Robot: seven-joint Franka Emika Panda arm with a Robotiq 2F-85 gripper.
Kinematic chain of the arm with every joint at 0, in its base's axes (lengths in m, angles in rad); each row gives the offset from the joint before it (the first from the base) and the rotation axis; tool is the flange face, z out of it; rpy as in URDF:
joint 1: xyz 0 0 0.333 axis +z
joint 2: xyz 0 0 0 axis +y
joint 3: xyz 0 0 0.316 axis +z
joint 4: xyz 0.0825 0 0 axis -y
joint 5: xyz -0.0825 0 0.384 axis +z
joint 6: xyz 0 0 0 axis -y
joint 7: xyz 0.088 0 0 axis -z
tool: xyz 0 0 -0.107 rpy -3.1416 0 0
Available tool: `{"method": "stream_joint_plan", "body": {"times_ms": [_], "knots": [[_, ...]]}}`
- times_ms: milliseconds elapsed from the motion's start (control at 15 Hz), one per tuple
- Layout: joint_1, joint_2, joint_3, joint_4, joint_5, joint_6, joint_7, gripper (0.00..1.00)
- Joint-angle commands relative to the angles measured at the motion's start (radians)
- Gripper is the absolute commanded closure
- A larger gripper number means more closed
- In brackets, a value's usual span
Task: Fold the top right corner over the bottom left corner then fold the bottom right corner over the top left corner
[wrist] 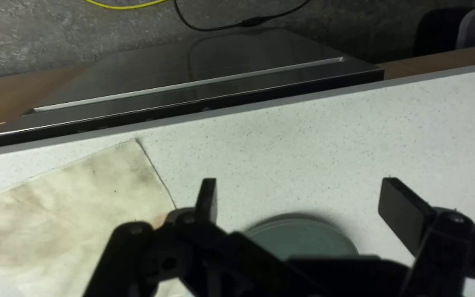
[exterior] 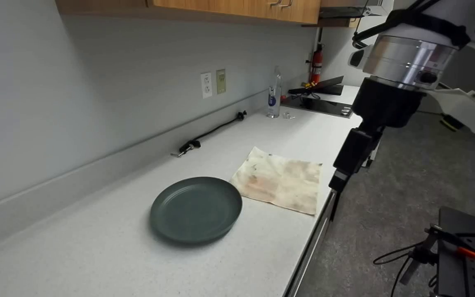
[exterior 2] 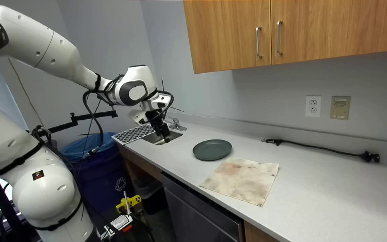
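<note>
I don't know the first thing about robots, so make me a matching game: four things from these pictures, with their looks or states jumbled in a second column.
Column one
1 plate
2 bottle
3 cloth
4 gripper

Column two
A open, with nothing held in it
B dark green and round
C see-through, standing upright
D cream-white with tan blotches, spread flat

Right pairs
1-B
2-C
3-D
4-A
</note>
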Motion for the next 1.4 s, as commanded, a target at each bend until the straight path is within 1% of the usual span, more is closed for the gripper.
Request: {"method": "stream_joint_plan", "body": {"times_ms": [0, 600, 1067, 1333], "knots": [[0.01, 0.0, -0.011, 0.001, -0.006, -0.002, 0.004, 0.0], [0.011, 0.004, -0.018, 0.003, 0.003, -0.002, -0.005, 0.0], [-0.029, 0.007, -0.062, 0.014, -0.031, -0.045, -0.005, 0.0], [-0.073, 0.011, -0.102, 0.016, -0.071, -0.043, -0.006, 0.0]]}}
